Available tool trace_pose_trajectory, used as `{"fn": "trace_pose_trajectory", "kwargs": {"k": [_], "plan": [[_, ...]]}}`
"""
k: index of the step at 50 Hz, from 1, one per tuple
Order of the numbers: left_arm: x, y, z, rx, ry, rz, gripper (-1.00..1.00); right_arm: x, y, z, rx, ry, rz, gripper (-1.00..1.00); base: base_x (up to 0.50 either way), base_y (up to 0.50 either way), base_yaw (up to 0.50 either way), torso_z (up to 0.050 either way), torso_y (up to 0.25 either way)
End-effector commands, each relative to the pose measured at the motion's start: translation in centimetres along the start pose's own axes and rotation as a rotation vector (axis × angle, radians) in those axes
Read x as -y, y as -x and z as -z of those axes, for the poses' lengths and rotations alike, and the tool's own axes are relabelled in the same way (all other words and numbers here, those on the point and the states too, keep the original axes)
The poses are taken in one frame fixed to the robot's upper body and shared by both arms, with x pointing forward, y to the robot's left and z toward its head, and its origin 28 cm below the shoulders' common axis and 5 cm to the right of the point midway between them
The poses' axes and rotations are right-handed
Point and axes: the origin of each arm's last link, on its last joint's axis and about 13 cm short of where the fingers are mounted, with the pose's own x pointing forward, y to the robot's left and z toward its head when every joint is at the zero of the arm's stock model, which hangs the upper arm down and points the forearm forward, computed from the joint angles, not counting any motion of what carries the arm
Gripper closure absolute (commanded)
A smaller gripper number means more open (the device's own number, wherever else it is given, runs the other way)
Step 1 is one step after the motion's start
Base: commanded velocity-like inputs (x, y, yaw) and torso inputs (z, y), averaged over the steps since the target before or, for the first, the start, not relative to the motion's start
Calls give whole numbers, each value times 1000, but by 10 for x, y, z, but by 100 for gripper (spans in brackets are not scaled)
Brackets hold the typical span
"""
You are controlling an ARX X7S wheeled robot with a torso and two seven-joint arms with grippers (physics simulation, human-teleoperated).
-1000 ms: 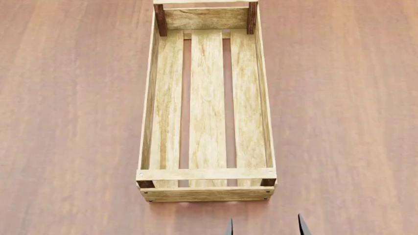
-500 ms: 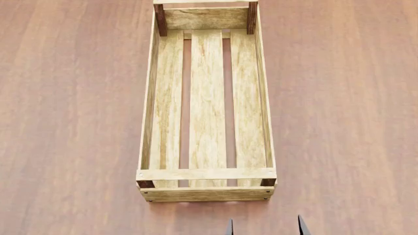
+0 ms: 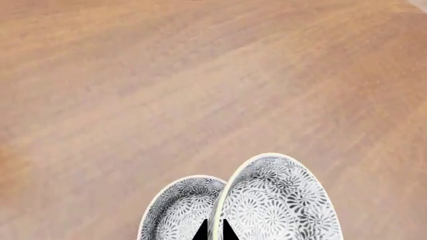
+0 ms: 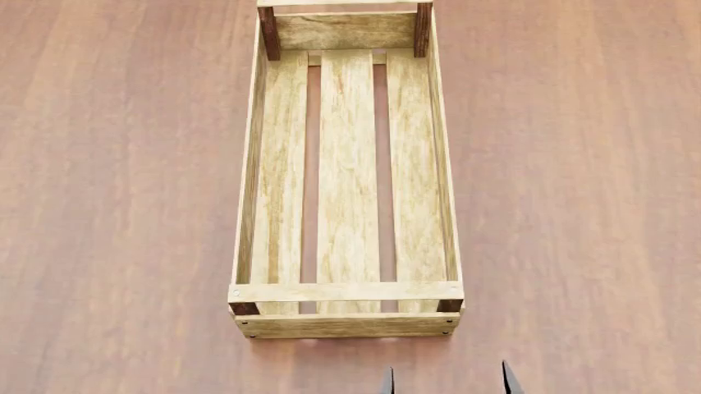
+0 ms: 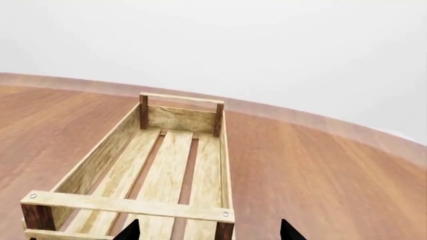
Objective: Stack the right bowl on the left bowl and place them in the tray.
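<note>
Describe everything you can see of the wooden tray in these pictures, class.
The tray is a long rectangular crate of pale, grainy wood with three floor slats set apart by gaps, low side boards and darker brown corner posts. A rail runs across each short end. It sits flat and upright on the reddish-brown table, empty; nothing else touches it. The right gripper hovers before its near end, fingers apart.

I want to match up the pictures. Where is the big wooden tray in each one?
Head view: the tray fills the middle, running from the top edge down towards the right gripper, and it holds nothing.
Right wrist view: the tray sits lower left, its near end at the bottom edge.
Left wrist view: not in it; only two patterned bowls show.
Shared landmark: the tray's dark corner posts.
</note>
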Motion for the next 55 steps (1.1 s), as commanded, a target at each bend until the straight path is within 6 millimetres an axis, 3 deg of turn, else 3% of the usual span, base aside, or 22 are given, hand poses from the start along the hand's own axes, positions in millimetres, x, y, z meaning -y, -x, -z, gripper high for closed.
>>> {"fn": "trace_pose_trajectory", "kwargs": {"k": [1,55], "plan": [[-2,-8,0,25,-6,-27,100,0,0,2,-5,-1,2,-100,0,0,0,0,0],[-16,-32,17,-3,-16,-120,100,2,-1,5,-15,2,14,-100,0,0,0,0,0]]}}
